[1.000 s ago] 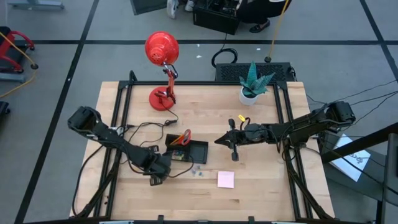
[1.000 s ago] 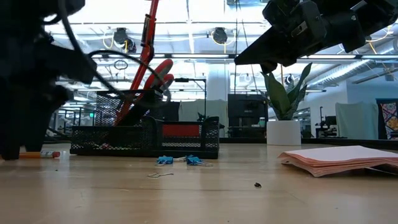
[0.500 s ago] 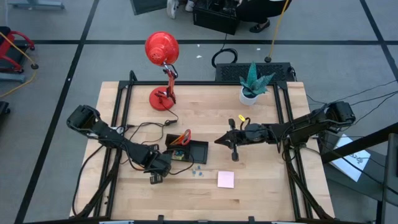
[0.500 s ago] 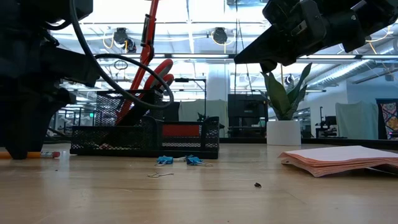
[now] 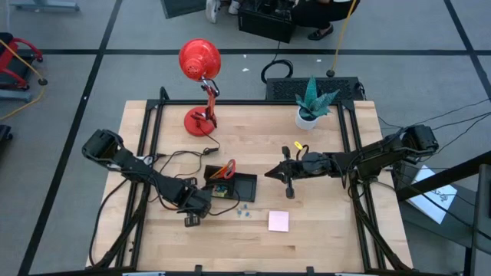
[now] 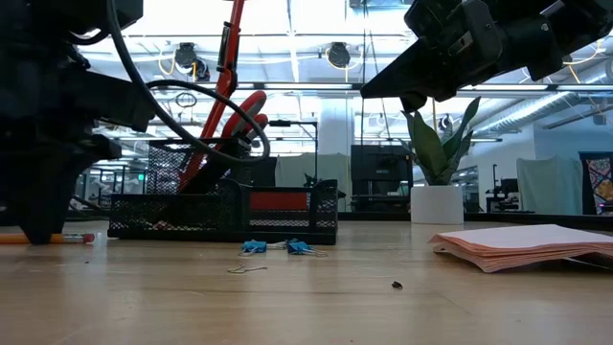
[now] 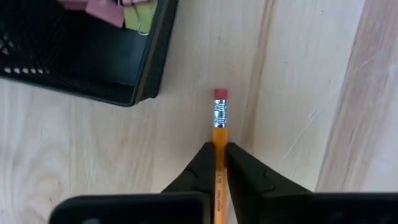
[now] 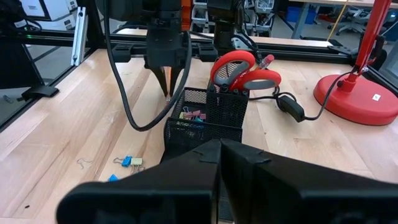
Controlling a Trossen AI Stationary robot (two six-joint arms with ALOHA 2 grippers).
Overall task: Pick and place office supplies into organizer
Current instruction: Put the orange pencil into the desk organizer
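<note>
My left gripper (image 7: 219, 163) is down on the tabletop left of the middle, its fingers (image 7: 202, 168) pinching an orange pencil (image 7: 219, 140) that lies flat just beside the organizer (image 7: 93, 62). The eraser end sticks out past the fingertips. My right gripper (image 5: 270, 173) hangs above the middle of the table, fingers pressed together, holding nothing. Blue clips (image 6: 278, 247) lie in front of the organizer, and the pink pad (image 5: 278, 221) sits near the front edge.
</note>
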